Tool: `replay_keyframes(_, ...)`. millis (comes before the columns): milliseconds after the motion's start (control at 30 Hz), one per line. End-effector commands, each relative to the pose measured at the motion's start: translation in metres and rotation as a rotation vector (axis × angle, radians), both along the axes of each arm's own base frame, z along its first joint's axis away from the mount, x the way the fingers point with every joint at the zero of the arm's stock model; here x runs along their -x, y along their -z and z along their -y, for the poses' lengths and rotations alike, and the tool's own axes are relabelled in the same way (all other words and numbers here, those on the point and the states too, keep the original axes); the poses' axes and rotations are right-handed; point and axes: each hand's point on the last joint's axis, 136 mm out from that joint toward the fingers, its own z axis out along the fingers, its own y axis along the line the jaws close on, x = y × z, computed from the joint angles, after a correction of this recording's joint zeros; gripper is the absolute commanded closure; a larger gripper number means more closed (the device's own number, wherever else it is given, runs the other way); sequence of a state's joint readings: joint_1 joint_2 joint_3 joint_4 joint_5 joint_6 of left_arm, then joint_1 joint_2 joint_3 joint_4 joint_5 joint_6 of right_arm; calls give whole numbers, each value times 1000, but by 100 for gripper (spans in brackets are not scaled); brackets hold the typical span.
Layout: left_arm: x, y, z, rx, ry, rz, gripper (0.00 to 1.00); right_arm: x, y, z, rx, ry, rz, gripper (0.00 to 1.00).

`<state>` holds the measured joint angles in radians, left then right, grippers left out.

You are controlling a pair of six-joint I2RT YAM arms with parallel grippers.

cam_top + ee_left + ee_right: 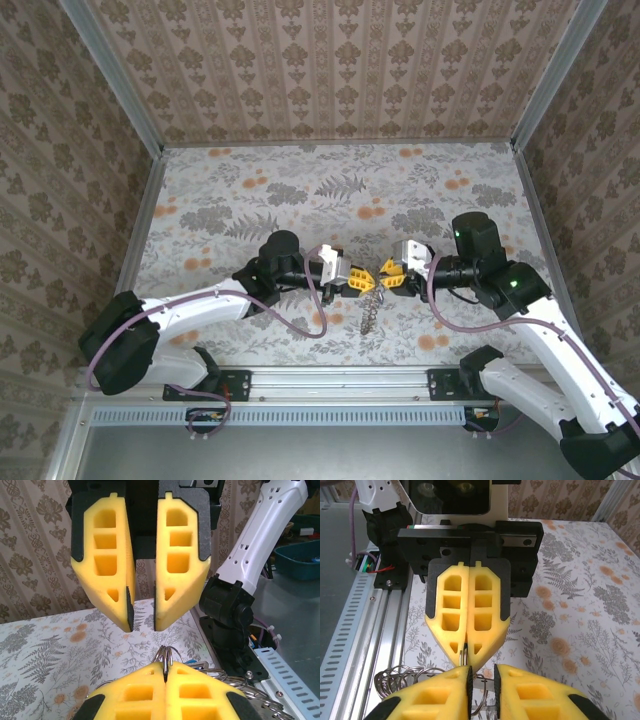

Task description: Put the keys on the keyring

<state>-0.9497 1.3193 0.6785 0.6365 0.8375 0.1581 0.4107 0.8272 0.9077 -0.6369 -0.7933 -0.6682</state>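
Yellow-fingered, the left gripper pinched the keyring shut-jawed, keys dangling, apparently steadying it for the right gripper, whose jaws stood slightly apart.

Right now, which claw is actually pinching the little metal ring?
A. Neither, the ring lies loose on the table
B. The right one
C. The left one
C: the left gripper has its yellow fingers pressed together on the ring, holding it up off the table, while the right gripper faces it with a clear gap between its fingers.
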Motion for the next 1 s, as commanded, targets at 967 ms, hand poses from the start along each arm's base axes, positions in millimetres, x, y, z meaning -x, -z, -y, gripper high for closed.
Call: replay_keyframes(967, 1, -26, 3, 77, -11, 78, 100, -10, 37, 12, 100, 106, 12, 65)
